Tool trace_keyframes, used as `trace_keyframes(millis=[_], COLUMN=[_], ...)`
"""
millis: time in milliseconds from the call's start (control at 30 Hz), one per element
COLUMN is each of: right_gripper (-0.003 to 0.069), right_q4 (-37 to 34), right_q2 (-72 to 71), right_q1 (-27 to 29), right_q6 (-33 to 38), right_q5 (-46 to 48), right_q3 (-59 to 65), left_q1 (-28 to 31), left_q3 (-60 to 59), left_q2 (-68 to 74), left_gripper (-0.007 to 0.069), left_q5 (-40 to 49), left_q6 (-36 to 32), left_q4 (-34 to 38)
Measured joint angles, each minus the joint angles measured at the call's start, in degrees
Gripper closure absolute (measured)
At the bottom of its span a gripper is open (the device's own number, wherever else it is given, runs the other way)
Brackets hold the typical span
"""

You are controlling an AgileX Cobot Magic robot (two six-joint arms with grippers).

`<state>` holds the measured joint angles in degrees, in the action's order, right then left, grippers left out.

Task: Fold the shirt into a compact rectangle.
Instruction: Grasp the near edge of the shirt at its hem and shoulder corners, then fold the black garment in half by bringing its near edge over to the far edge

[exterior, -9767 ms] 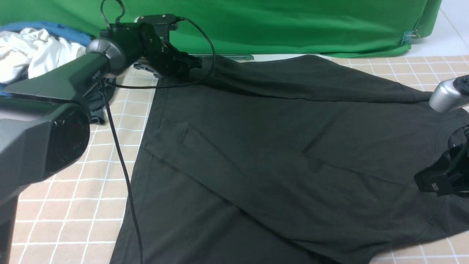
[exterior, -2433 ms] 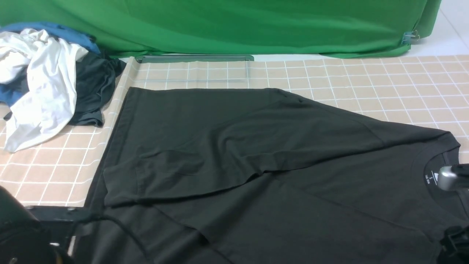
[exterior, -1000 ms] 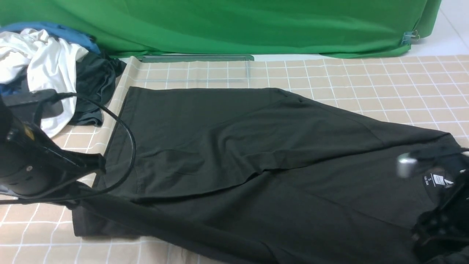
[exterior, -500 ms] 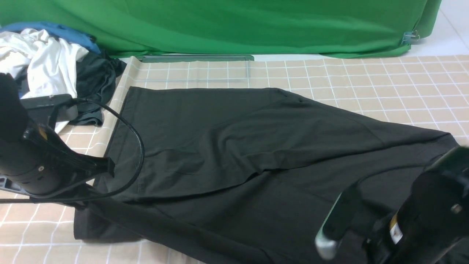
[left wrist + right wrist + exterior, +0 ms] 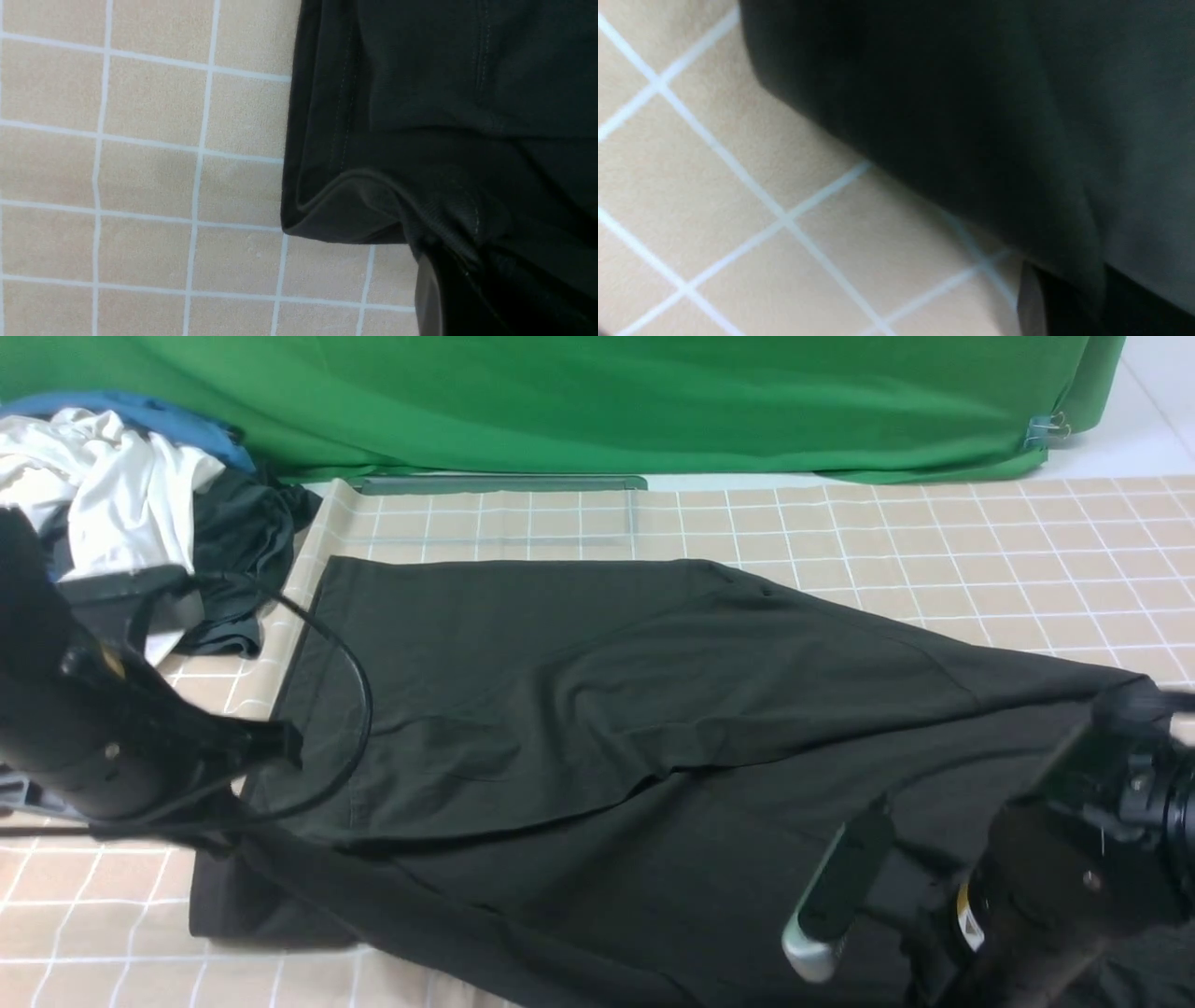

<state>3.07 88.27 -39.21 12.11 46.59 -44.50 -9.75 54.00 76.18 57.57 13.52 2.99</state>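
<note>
front view: the shirt (image 5: 597, 728) lies flat on the checked tabletop (image 5: 934, 532). its long axis runs left to right, with the wide hem end at your left. it narrows toward the right arm (image 5: 1074, 887), where i judge the neck to be. a flap is already folded over its middle. the left claw (image 5: 245, 784) sits at the near hem corner, which rises off the tabletop. to fold the near long edge over well, raise both ends evenly, hold that edge taut, and lay it square on the far edge.

left wrist view: the left claw is pinched closed on a bunched hem corner.

right wrist view: this one is blurred. dark cloth drapes over one finger of the right claw (image 5: 1041, 303), but you cannot tell whether it is closed or has a hold.
</note>
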Motion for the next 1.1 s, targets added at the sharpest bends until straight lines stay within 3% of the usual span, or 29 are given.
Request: trace_keyframes(millis=[167,533,700,1000,1100], right_gripper=[0.0582,0.0582,0.0582,0.0576,0.051], right_q4=[4.3,-1.64,-2.37,-3.07,-3.07], right_q2=[-1.14,9.14,18.26,30.59,34.67], right_q1=[1.44,19.41,24.7,26.91,26.91], right_q6=[1.64,11.53,12.79,12.65,11.76], right_q5=[5.12,5.14,3.87,-2.73,-8.5], right_q3=[-8.76,-29.17,-37.45,-48.97,-50.71], left_q1=[0.0,0.0,1.53,4.6,4.6], left_q3=[6.44,27.25,38.16,51.65,54.13], left_q2=[1.17,19.46,29.4,43.11,47.15], left_gripper=[0.0586,0.0586,0.0586,0.0586,0.0586], left_q5=[-0.05,-0.19,0.23,0.0,-1.36], left_q6=[0.0,0.0,1.12,2.61,3.35], left_q4=[0.43,-1.09,-2.3,-2.38,-2.99])
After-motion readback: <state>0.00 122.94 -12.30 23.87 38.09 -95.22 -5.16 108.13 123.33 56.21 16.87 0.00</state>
